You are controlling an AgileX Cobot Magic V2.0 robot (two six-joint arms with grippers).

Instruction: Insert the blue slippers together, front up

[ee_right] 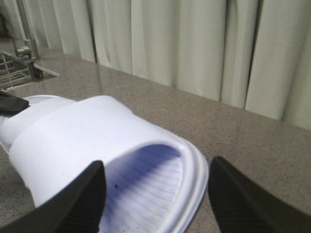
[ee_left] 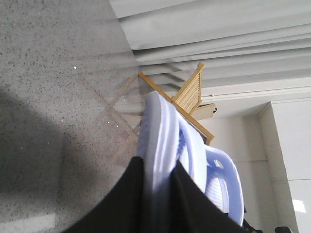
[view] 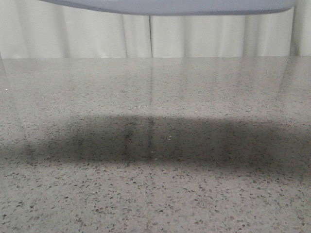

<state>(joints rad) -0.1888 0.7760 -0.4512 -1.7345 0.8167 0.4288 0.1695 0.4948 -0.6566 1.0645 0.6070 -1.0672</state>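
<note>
Clearly the left tool (ee_left: 158, 194) pinches the blue slippers (ee_left: 165, 141) (nested), whose heel sits between the spread right tool (ee_right: 155, 194).

A pale blue slipper sole (view: 170, 6) hangs above the shadowed speckled table (view: 155, 194).

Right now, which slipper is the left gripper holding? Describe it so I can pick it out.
Start from the grey speckled countertop. Above it, the left gripper pinches the blue slippers by one sole edge. The held one is nearest the countertop; its partner, with the triangular cutout, sits behind it.
</note>
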